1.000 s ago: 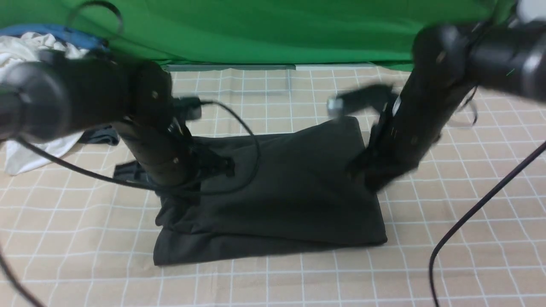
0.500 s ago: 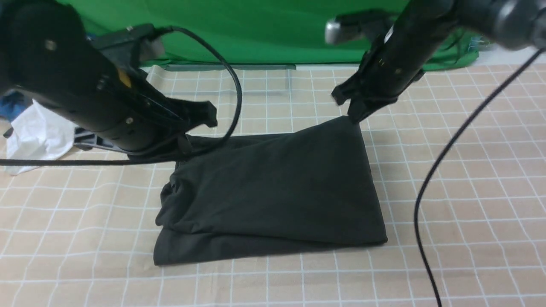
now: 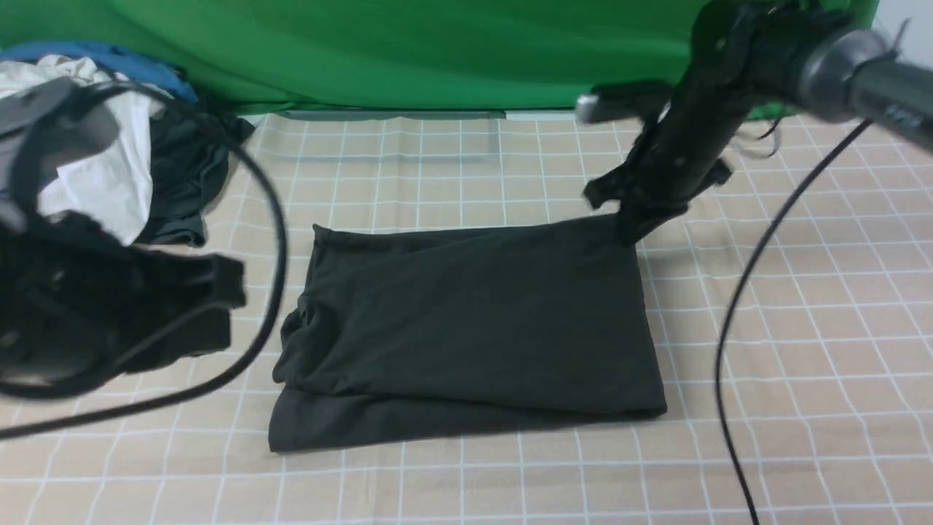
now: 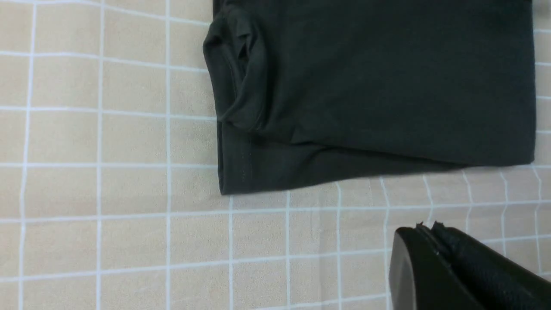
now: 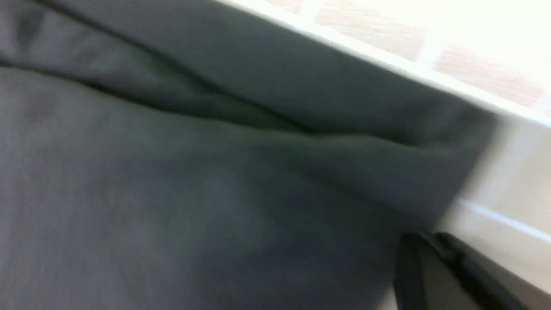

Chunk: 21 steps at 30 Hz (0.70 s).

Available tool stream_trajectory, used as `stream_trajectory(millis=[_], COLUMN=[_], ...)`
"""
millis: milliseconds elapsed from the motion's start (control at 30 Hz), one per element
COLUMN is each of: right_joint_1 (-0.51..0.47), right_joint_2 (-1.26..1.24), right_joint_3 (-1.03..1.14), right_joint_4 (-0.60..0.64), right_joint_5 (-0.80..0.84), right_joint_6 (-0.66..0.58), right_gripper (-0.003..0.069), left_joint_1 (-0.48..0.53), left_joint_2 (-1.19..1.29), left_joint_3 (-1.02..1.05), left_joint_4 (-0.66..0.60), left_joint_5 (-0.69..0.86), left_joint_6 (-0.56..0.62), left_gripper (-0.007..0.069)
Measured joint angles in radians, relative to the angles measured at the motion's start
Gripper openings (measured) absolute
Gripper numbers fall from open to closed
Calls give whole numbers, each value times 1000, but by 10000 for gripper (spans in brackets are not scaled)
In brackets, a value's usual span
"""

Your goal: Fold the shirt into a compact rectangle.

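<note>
Black cotton, folded into a rough rectangle, lies in the middle of the checked cloth (image 3: 802,306) — that is the shirt (image 3: 466,321), and it looks nearly done. I judge it light, soft and limp: it will sag from any single pinch, and the layers will slide on each other if dragged. Its near edge shows a lower layer sticking out from under the top one, and the near-left corner is bunched, with a sleeve or hem curled over. If I tidy it, I would pinch both layers together at a corner or along an edge, not the top layer alone, and lift low.

My left gripper (image 4: 426,241) is closed and holds nothing; it hangs off to my left, apart from the shirt, over bare cloth. Its cable (image 3: 270,240) loops near the shirt's left edge and could catch the bunched corner if I swing in carelessly.

Farther out, my right gripper (image 3: 633,232) is at the shirt's far-right corner, jaws together — in the blurred wrist view I cannot tell whether it pinches fabric or merely touches it, though nothing hangs from it. Its own cable (image 3: 736,328) trails beside the right edge.

Beyond, far left, a heap of white, dark and blue clothes (image 3: 131,168) sits well clear, against the green backdrop (image 3: 408,51).
</note>
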Motion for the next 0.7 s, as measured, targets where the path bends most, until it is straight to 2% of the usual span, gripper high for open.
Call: stream_trajectory(millis=[200,300,367,467,500,600,700], right_joint_1=[-57,-63,-64,-64,-64,-64,-64], right_joint_2=[-299,-444,-628,-818,-963,-1113,-1400], right_joint_3=[0,28,103,202,319,443,691], right_joint_4=[-24,-51,-74,-80,-82,-84,-84], right_joint_5=[40,29,-15,-91,-173,-278,-476], right_joint_6=[-20,-20,-20,-20,-24,-39,-47], right_gripper=[37,37,37,37,37,37,37], left_joint_1=[0,0,0,0,0,0,0], left_joint_2=[-137,-178,-227,-266,-298,-325,-357], left_joint_3=[9,12,27,46,70,95,143], left_joint_4=[0,0,0,0,0,1,7], left_joint_5=[-10,-15,-17,-17,-18,-18,-34], left_joint_6=[-28,-29,-29,-29,-29,-29,-29], left_gripper=[13,13,13,13,13,13,13])
